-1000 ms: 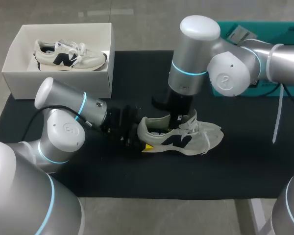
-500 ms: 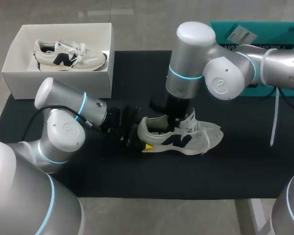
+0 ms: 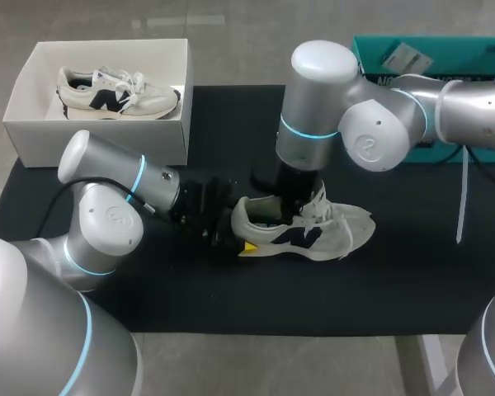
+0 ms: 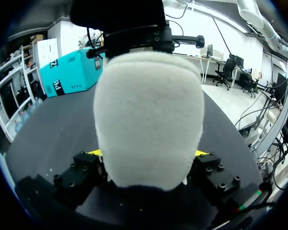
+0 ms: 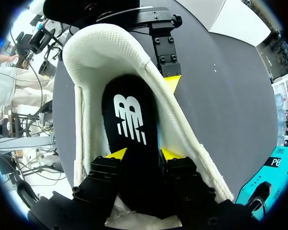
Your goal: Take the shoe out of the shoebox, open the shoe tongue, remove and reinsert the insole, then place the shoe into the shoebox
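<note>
A cream sneaker (image 3: 313,235) with a dark side logo lies on the black mat, toe to the right. My left gripper (image 3: 231,235) holds its heel (image 4: 149,120), with one yellow fingertip (image 4: 93,153) pressed against each side. My right gripper (image 3: 290,210) reaches down into the shoe's mouth. In the right wrist view its fingers (image 5: 116,153) stand apart just above the black insole (image 5: 129,115), which lies flat inside the shoe (image 5: 105,52). The white shoebox (image 3: 33,124) at the back left holds a second matching sneaker (image 3: 115,92).
A teal box (image 3: 445,49) stands at the back right, behind my right arm. A white strap (image 3: 464,198) hangs from that arm over the mat's right side. The black mat (image 3: 231,124) lies bare between the shoebox and the shoe.
My right arm has shifted a little to the left above the shoe. The shoe, the left arm and the shoebox have stayed put.
</note>
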